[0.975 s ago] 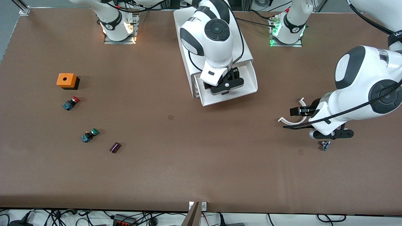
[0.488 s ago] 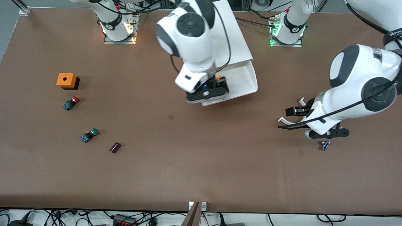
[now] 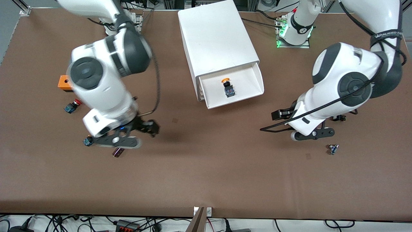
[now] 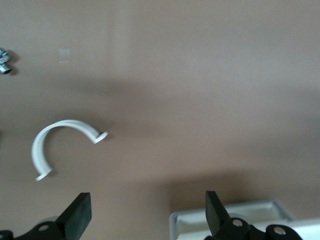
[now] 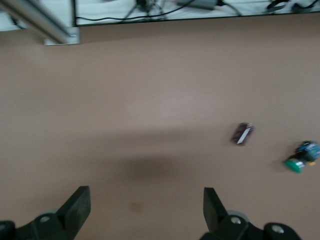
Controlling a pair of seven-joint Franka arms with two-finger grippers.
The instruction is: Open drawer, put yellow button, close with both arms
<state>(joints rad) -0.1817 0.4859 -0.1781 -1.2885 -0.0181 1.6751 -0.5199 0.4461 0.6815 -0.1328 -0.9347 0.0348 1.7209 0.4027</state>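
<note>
The drawer (image 3: 239,87), topmost of the white cabinet (image 3: 215,35), stands pulled out toward the front camera. The yellow button (image 3: 227,87) lies inside it on the tray floor, cap toward the cabinet body, touched by neither arm. The right gripper (image 3: 128,137) hangs above the worktop (image 3: 206,174) toward the right arm's end, over the spot where the green button (image 5: 301,157) and a small dark purple part (image 3: 118,151) lie; its jaws are spread wide and hold nothing, as the right wrist view confirms with bare worktop between the fingers (image 5: 75,207). The red button (image 3: 72,106) lies nearby, with an orange box (image 3: 64,83) just beside it and farther from the front camera, the box partly hidden by the right arm. The left gripper (image 3: 286,117) hangs over the worktop toward the left arm's end, jaws wide and empty in the left wrist view (image 4: 145,215). That view also shows a white curved clip (image 4: 62,145) lying on the worktop and a corner of the drawer's edge (image 4: 230,220). A small blue-grey part (image 3: 333,149) lies on the worktop near the left gripper, nearer to the front camera than the cabinet.
</note>
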